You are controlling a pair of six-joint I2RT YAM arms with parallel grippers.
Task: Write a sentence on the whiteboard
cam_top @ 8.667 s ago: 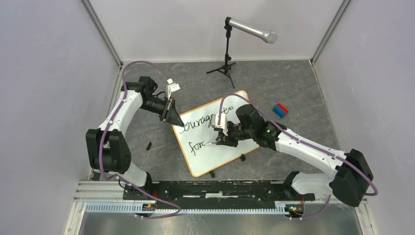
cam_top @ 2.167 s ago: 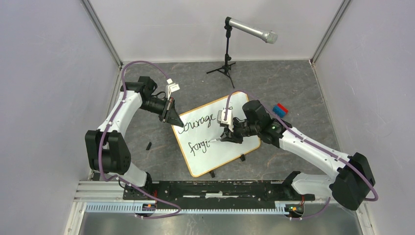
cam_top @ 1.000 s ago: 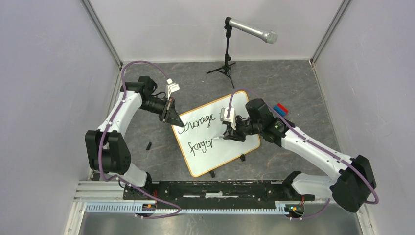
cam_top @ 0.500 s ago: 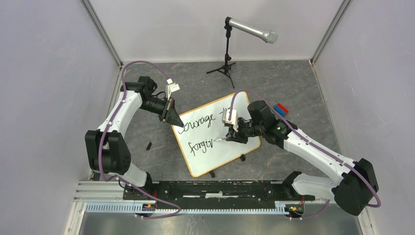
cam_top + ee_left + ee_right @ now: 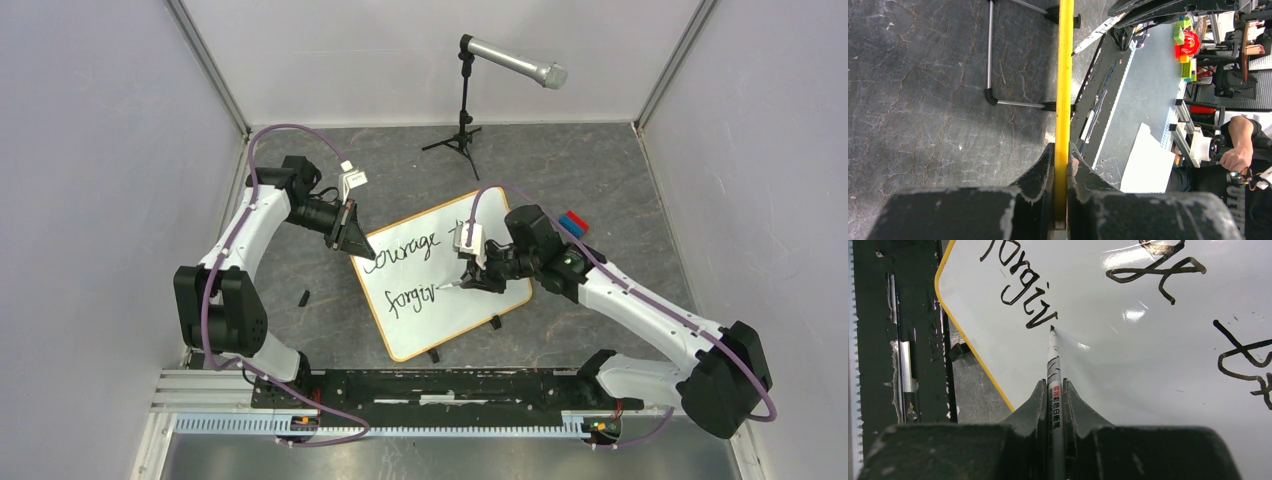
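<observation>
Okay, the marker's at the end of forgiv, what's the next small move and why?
Probably draw the marker tip slightly onward along the second line to start the next letter: the sentence stops at "forgiv", the tip sits just past the v, the right gripper grips the marker and the left gripper clamps the rim of the whiteboard.

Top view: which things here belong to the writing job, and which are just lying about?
In the job:
whiteboard, its rim clamped by the left end effector
sentence, unfinished at "forgiv"
marker, held in the right end effector

Lying about:
microphone on its stand
red and blue block
small black piece left of the whiteboard
</observation>
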